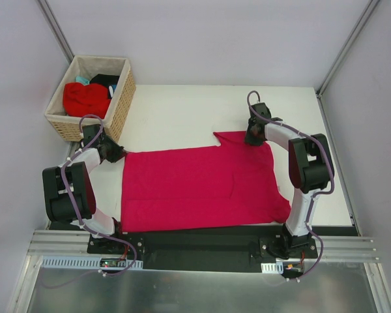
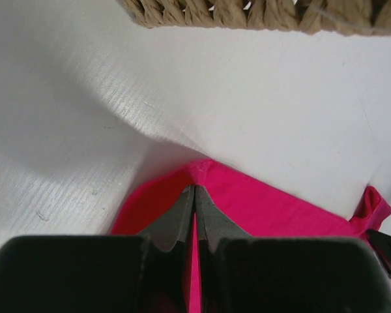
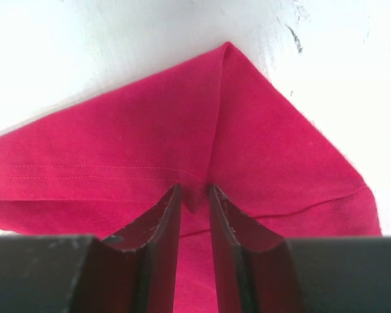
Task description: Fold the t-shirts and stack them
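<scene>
A large crimson-pink t-shirt (image 1: 195,189) lies spread flat across the table, one sleeve (image 1: 229,138) pointing to the far side. My left gripper (image 1: 117,154) is at the shirt's far-left corner. In the left wrist view, that gripper (image 2: 195,188) is shut on the corner of the pink cloth (image 2: 267,202). My right gripper (image 1: 253,139) is at the far-right corner. Its jaws (image 3: 195,189) stand narrowly apart, astride a raised fold of the cloth (image 3: 150,130). More t-shirts lie in the basket: a red one (image 1: 85,98), a black one (image 1: 107,80) and a teal one (image 1: 83,80).
A woven wicker basket (image 1: 120,104) stands at the far left, close behind the left gripper, and its bottom edge (image 2: 247,13) shows in the left wrist view. White table (image 1: 182,111) shows beyond the shirt. Enclosure walls rise on both sides.
</scene>
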